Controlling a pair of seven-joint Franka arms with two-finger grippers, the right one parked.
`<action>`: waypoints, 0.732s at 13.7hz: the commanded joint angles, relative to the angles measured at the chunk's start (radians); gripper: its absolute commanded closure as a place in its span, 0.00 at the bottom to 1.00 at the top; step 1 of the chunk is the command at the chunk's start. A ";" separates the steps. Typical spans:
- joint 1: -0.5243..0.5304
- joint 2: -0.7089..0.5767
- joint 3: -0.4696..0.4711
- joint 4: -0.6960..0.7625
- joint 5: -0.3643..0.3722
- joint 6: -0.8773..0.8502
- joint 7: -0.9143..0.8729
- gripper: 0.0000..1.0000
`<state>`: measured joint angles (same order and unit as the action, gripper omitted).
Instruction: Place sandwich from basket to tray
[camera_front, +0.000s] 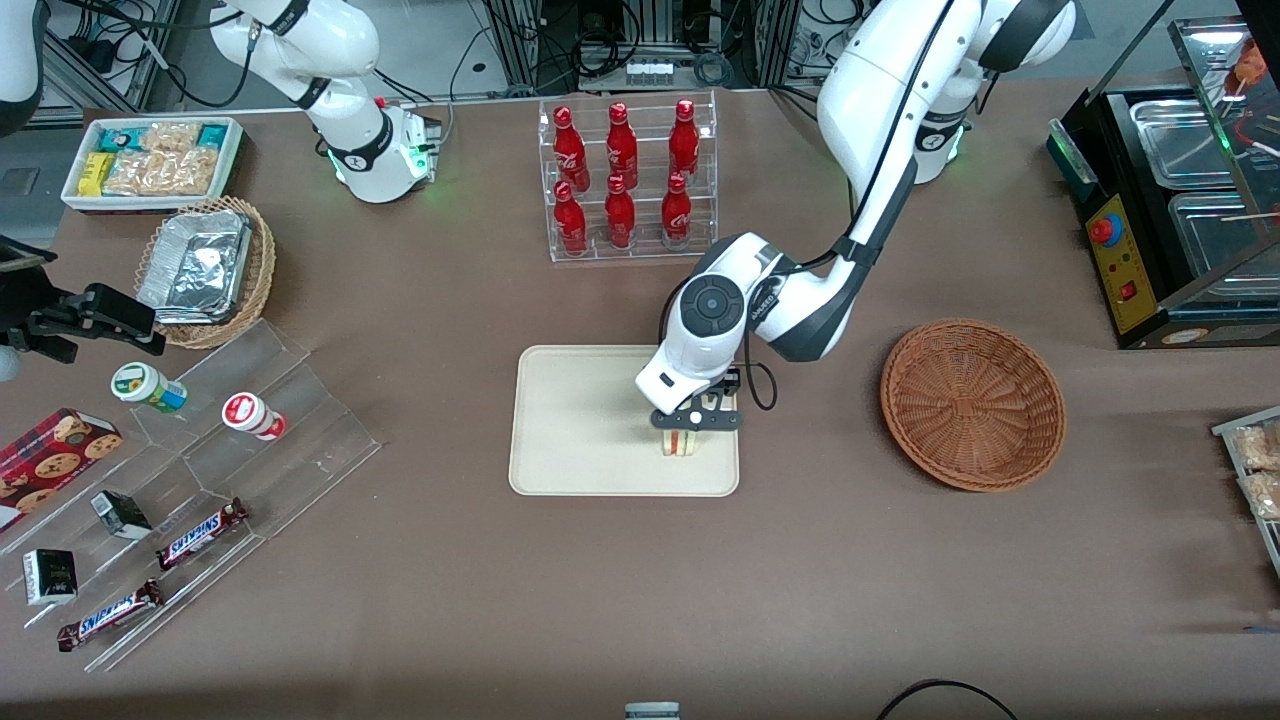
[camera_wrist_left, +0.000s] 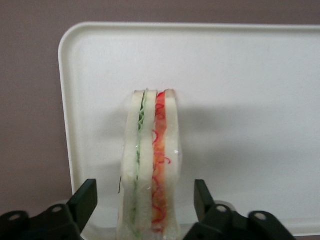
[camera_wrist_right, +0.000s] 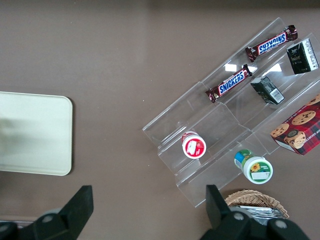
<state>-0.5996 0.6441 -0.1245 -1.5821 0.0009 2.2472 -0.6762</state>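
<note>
The sandwich stands on its edge on the tray, near the tray's end toward the basket. The end effector hangs just over it, released, its fingers spread clear of the bread on both sides.

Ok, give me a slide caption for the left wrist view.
Open gripper straddling the upright sandwich standing on the cream tray, fingers clear of the bread.
</note>
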 joint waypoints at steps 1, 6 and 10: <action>-0.008 -0.079 0.013 0.028 0.018 -0.102 -0.014 0.00; 0.041 -0.318 0.014 0.039 0.016 -0.317 0.000 0.00; 0.081 -0.504 0.014 0.036 0.016 -0.510 0.079 0.00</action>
<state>-0.5419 0.2354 -0.1078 -1.5048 0.0075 1.8025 -0.6524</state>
